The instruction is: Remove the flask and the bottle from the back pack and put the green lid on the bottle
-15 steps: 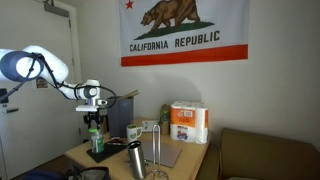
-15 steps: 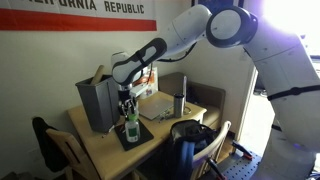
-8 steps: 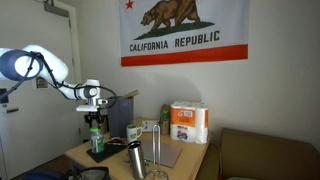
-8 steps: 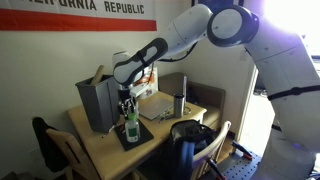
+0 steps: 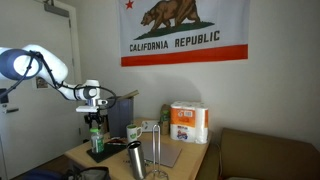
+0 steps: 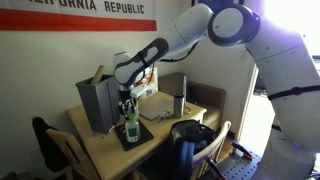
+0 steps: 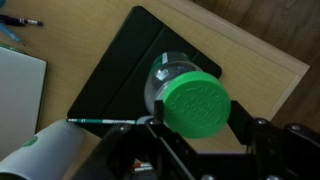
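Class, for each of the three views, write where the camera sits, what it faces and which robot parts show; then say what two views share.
Exterior view: across the room, faces the flag; arm enters from picture-left, gripper over the bottle.
Exterior view: close beside the robot, faces the table; white arm fills picture-right.
Wrist view: looks down on the green lid; gripper flanks it.
Shared: both exterior views show the flask.

A California flag [image 5: 184,32] hangs on the wall above a paper-towel pack [image 5: 188,122] and a mug [image 5: 133,132].
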Action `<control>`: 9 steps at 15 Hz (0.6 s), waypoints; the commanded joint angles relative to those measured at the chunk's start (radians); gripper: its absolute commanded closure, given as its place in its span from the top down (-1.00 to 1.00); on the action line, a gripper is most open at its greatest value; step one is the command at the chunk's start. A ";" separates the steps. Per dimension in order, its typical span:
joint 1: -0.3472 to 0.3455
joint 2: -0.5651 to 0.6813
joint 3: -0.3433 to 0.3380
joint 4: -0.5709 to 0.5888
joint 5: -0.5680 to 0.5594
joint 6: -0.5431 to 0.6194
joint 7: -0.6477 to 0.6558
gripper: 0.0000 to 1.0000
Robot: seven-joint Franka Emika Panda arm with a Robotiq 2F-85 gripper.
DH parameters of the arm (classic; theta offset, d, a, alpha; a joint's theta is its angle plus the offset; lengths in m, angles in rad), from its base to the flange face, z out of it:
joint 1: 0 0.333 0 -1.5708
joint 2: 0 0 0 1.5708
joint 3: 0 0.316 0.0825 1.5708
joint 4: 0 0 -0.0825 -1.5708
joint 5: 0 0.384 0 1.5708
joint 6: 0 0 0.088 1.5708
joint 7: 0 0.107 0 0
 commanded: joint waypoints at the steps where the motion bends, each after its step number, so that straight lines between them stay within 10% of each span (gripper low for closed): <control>1: -0.004 -0.040 -0.006 -0.061 -0.005 0.066 0.028 -0.20; 9: -0.005 -0.040 -0.022 -0.077 -0.012 0.111 0.032 -0.20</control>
